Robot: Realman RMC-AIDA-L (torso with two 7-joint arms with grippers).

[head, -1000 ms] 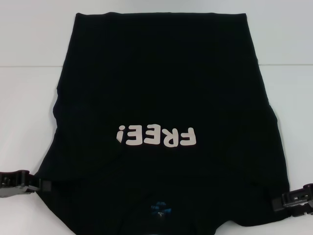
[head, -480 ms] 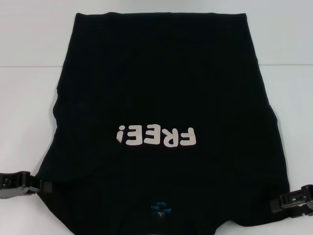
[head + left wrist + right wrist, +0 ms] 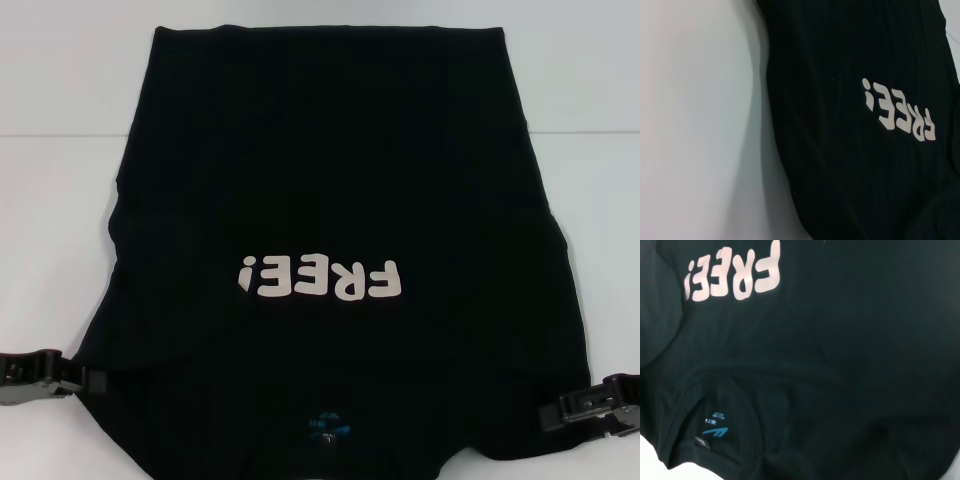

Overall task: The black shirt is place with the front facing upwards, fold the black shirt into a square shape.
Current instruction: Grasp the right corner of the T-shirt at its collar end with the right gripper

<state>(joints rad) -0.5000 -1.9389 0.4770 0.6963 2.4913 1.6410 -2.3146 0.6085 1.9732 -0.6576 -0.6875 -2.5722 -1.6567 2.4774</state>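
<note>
The black shirt lies spread on the white table, front up. Its white "FREE!" lettering reads upside down from here, and the collar with the blue neck label is nearest me. My left gripper touches the shirt's near left edge low at the table. At the near right edge is my right gripper. The left wrist view shows the shirt beside bare table. Cloth fills the right wrist view, with the label and the lettering.
White table surface borders the shirt on both sides and beyond its far hem. The shirt's near end runs past the bottom of the head view.
My right gripper has shifted a little inward along the shirt's right edge. The left gripper has stayed almost still. The shirt lies as before.
</note>
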